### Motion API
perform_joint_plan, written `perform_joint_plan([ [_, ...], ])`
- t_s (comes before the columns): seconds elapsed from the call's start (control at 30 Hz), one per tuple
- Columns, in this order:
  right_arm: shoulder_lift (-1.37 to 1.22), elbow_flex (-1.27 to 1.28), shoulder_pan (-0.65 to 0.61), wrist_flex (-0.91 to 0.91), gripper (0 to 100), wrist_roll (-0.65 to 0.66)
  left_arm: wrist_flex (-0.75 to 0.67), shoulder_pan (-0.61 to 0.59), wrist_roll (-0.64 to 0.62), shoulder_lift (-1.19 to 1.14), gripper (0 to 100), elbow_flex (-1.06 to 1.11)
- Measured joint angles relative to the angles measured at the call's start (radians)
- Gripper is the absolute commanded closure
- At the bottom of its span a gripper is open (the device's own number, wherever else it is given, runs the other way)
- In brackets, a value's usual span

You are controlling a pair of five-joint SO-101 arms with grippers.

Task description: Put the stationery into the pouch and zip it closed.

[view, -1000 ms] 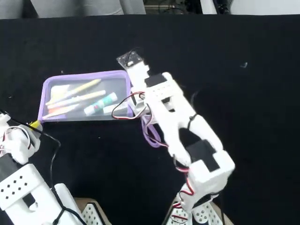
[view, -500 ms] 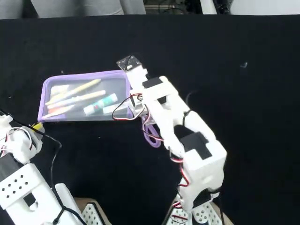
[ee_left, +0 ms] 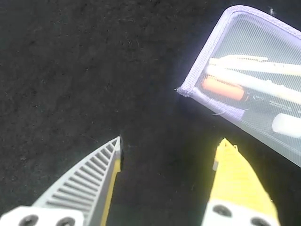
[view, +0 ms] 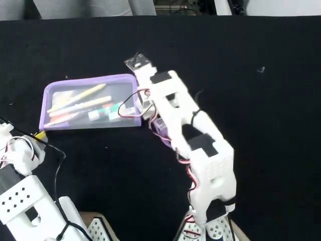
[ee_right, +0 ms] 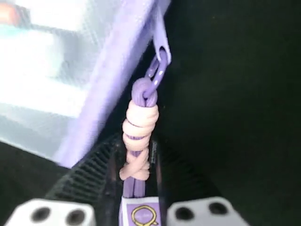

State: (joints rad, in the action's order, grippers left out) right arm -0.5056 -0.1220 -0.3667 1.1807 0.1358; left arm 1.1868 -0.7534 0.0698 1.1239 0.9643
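Note:
The clear pouch (view: 90, 103) with purple trim lies left of centre with several pens and markers inside. My right gripper (view: 149, 116) is at its right end, under the white wrist. In the right wrist view my right gripper (ee_right: 136, 141) is shut on the knotted purple and pink zipper cord (ee_right: 139, 117), which hangs from the pull at the edge of the pouch (ee_right: 89, 75). My left gripper (ee_left: 169, 155) hovers open over bare cloth, a short way from the left corner of the pouch (ee_left: 244, 89). A yellow fingertip (view: 36, 134) of it is just below that corner.
A black cloth (view: 261, 100) covers the table, with wide free room to the right and at the back. A loop of the purple cord (view: 161, 136) hangs under the right arm. The left arm's white body (view: 20, 196) fills the front left corner.
The right arm has swung left and drawn in toward the pouch. The pouch has slid slightly left and turned a little. The left arm has stayed put.

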Motion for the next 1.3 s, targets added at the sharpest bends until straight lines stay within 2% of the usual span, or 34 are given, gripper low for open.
perform_joint_plan([
  [0.13, 0.057, -0.098, 0.068, 0.101, 98.2, 0.038, 0.0, 0.0, 0.0, 0.0, 69, 0.0],
  [0.27, 0.143, -0.221, 0.069, 0.204, 98.2, 0.117, -0.02, 0.0, 0.0, 0.0, 69, 0.0],
  [0.7, 0.158, -0.824, 0.071, 0.502, 98.2, 0.184, -0.025, 0.0, 0.0, 0.0, 69, 0.0],
  [0.93, 0.114, -1.059, 0.071, 0.546, 98.2, 0.224, -0.025, 0.0, 0.0, 0.0, 69, 0.0],
  [1.3, 0.114, -1.269, 0.063, 0.548, 98.1, 0.284, -0.025, 0.0, 0.0, 0.0, 69, 0.0],
])
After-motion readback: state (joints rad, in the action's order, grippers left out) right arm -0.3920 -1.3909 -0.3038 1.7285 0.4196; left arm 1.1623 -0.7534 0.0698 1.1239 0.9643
